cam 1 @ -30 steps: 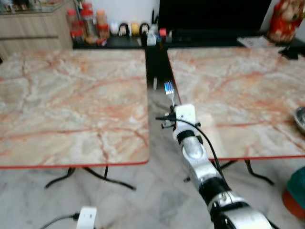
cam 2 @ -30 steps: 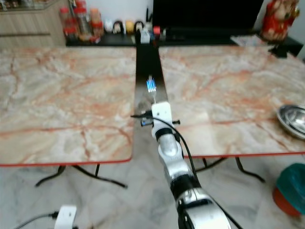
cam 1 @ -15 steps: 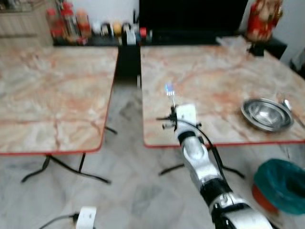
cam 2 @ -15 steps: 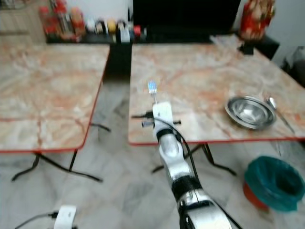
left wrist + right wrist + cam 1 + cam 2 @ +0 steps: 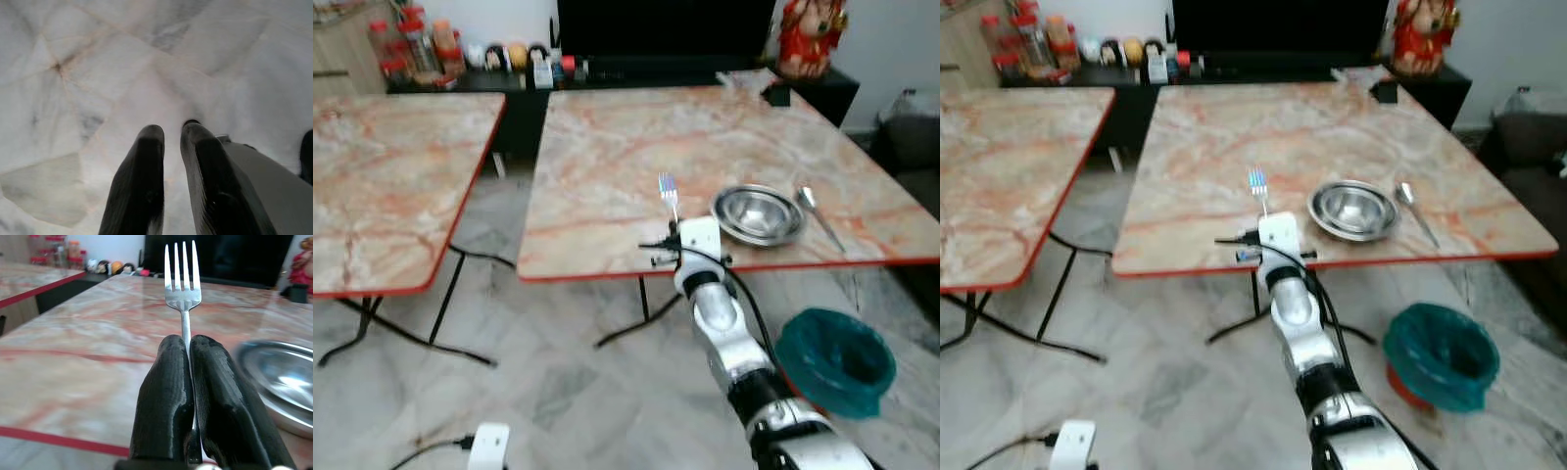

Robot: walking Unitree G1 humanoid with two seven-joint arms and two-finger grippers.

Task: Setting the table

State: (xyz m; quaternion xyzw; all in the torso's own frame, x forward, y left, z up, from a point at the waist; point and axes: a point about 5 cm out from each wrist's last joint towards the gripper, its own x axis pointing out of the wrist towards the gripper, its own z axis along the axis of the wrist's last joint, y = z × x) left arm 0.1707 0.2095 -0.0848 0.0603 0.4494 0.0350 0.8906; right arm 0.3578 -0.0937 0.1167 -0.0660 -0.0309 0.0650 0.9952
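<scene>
Fork (image 5: 182, 290): clamped by its handle between the two black fingers of the right gripper (image 5: 188, 350), tines pointing out ahead of the fingertips, over the near edge of the marble table (image 5: 636, 137).
Right gripper: pressed together on the fork handle, held out in front of the robot on the silver arm.
Steel bowl (image 5: 757, 214): on the table, just beyond the right gripper and to its right, apart from the fork.
Spoon (image 5: 817, 213): flat on the table, right of the bowl, further from the gripper.
Left gripper (image 5: 171, 134): hanging over pale marble floor tiles, fingers nearly together with a narrow gap, holding nothing.
Teal bin (image 5: 834, 358): on the floor, below the table edge, to the right of the right arm.
Second marble table (image 5: 382, 176): well to the left of the right gripper.
</scene>
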